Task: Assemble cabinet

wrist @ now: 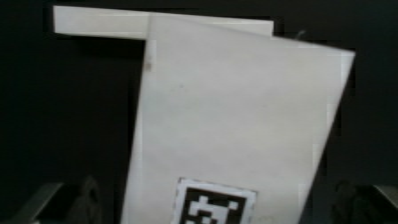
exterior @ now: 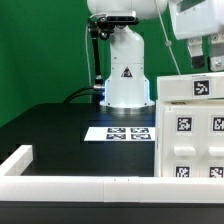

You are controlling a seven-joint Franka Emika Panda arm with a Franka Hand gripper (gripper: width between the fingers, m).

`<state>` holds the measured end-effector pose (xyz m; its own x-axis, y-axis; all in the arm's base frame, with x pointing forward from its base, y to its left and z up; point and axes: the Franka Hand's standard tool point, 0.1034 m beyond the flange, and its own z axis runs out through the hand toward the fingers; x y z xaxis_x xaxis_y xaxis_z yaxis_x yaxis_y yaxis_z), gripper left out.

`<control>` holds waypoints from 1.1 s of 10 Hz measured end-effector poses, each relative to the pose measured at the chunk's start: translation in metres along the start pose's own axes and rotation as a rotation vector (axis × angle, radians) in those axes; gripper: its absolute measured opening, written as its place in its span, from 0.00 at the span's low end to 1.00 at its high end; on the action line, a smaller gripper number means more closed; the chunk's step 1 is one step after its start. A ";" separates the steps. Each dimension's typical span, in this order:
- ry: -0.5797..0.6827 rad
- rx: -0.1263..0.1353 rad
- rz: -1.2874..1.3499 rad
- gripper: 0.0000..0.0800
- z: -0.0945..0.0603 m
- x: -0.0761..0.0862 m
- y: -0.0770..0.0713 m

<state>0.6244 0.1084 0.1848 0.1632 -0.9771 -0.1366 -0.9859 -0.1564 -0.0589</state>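
Observation:
The cabinet [exterior: 190, 135] is a large white boxy case with black-and-white tags, standing at the exterior view's right. A small tagged white block [exterior: 203, 88] sits at its top. My gripper [exterior: 203, 60] hangs just above that top with its fingers apart and nothing in them. In the wrist view a tall white face of the cabinet [wrist: 222, 110] fills the picture, with one tag near the bottom. My gripper [wrist: 217, 208] straddles it. The dark fingers [wrist: 75, 200] show at either side, close to its edges. I cannot tell whether they touch it.
The marker board [exterior: 120, 132] lies flat on the black table in front of the robot base [exterior: 126, 75]. A low white border rail [exterior: 60, 187] runs along the near edge and turns up at the exterior view's left. A green backdrop stands behind.

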 end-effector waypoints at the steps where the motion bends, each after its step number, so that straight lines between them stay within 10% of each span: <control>1: -0.001 -0.002 -0.009 0.81 0.002 0.000 0.001; 7: -0.032 -0.066 -0.795 0.81 -0.005 -0.006 0.003; 11: -0.041 -0.059 -1.116 0.81 -0.005 -0.005 0.003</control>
<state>0.6209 0.1121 0.1900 0.9576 -0.2798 -0.0692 -0.2865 -0.9502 -0.1224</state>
